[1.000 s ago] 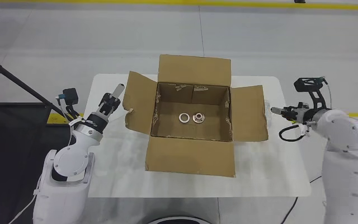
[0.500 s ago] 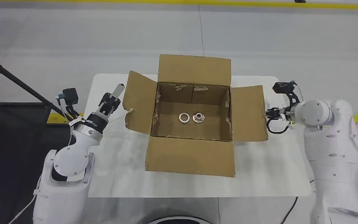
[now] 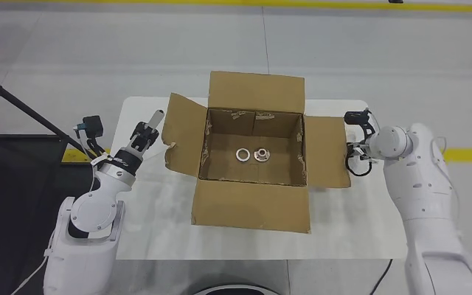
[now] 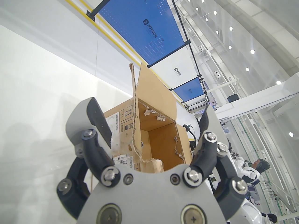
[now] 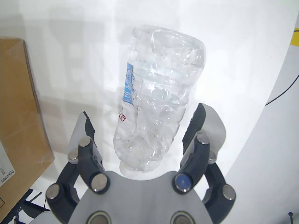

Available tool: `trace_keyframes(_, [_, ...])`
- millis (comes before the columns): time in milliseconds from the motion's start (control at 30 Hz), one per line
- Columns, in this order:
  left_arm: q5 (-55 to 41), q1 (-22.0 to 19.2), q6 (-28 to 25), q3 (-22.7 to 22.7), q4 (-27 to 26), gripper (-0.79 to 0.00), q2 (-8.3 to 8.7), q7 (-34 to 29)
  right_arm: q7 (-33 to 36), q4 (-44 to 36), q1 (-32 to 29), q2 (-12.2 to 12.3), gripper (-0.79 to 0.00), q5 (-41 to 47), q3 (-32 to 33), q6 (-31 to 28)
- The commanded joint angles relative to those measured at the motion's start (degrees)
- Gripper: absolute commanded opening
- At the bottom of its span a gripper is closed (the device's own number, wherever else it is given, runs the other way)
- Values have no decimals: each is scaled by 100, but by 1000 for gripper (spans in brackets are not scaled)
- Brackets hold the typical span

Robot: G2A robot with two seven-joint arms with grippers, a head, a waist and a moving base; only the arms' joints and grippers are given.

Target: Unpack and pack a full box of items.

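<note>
left gripper [image 4: 149, 108] spread, table [image 3: 155, 221] left edge beside box [image 3: 251, 208] | right gripper [image 5: 143, 115] spread astride bottle [image 5: 161, 75], right edge

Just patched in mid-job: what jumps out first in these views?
The open cardboard box in the middle of the table, flaps spread, with just two small round pieces on its floor. A crumpled clear bottle sits between the open fingers of the right gripper, beside the box. The left gripper hangs open at the opposite flap.
</note>
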Motion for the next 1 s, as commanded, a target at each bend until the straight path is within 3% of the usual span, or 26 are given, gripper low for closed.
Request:
trace_keyframes(0, [0, 0, 0, 0, 0, 0, 0, 0, -28, 65, 40, -1, -83, 16, -24, -18])
trace_keyframes(133, [0, 0, 0, 0, 0, 0, 0, 0, -29, 169, 97, -6, -194, 14, -100, -11])
trace_keyframes(400, [0, 0, 0, 0, 0, 0, 0, 0, -74, 394, 212, -23, -662, 45, -246, -1])
trace_keyframes(433, [0, 0, 0, 0, 0, 0, 0, 0, -84, 413, 228, -21, -751, 51, -248, -3])
trace_keyframes(467, [0, 0, 0, 0, 0, 0, 0, 0, -93, 426, 245, -16, -785, 57, -244, -7])
trace_keyframes(733, [0, 0, 0, 0, 0, 0, 0, 0, -128, 195, 244, 108, -785, 129, 37, 2])
trace_keyframes(967, [0, 0, 0, 0, 0, 0, 0, 0, 16, -565, -101, 326, -785, 243, 613, -32])
